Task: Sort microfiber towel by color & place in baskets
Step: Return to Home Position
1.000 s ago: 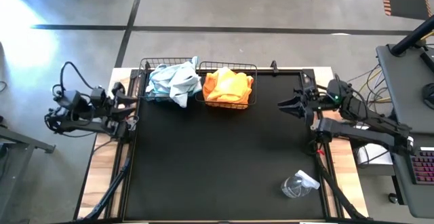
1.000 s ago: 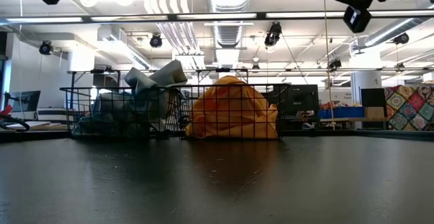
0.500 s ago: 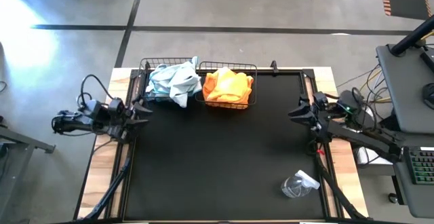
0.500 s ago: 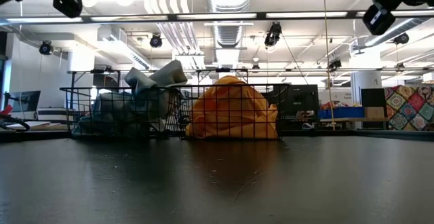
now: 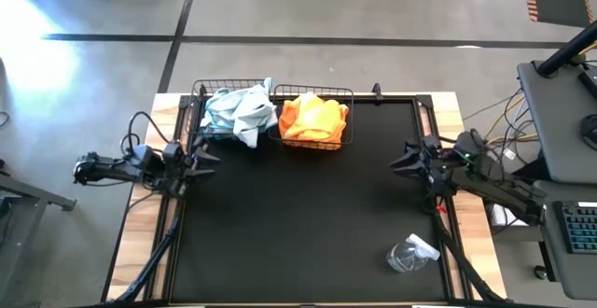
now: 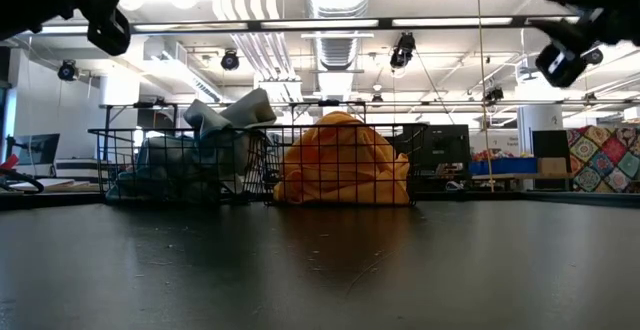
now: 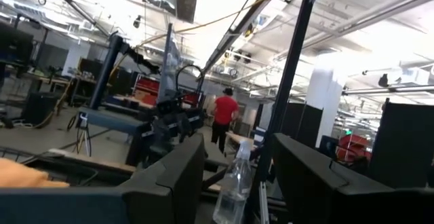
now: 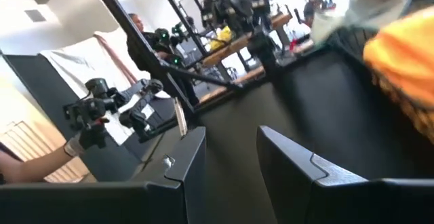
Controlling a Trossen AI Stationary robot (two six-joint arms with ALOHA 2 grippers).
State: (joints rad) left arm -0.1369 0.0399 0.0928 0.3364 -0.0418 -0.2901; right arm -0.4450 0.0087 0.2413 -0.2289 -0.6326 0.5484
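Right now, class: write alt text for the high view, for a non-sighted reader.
Side by side at the table's far edge, the left black wire basket holds blue-grey towels and the right black wire basket orange towels. The left tool and right tool hang open and empty at the table's sides; a clear spray bottle lies front right.

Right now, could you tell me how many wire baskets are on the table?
2, side by side at the far edge of the table: the left basket holds blue-grey towels, the right basket holds orange towels. None seems hidden.
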